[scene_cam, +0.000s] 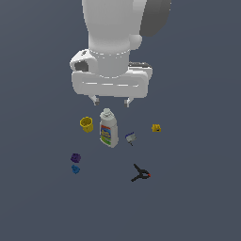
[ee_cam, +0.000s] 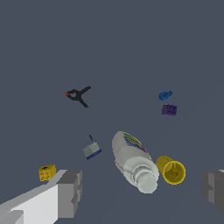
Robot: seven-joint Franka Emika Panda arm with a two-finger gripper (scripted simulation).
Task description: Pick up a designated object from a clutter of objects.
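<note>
Black clamp [scene_cam: 140, 174] nearest; blue piece [scene_cam: 76, 169] touches purple block [scene_cam: 76, 157].

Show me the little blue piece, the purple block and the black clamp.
blue piece [scene_cam: 76, 169], exterior view, its middle.
purple block [scene_cam: 76, 157], exterior view, its top face.
black clamp [scene_cam: 140, 174], exterior view, where its arms meet.

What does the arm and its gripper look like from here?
The arm is smooth glossy white with a dark grey rounded joint section at the exterior view's right. The gripper has a wide white block-shaped body with a dark recess on each end, and two short blocky grey fingers. No cables or markings show.
</note>
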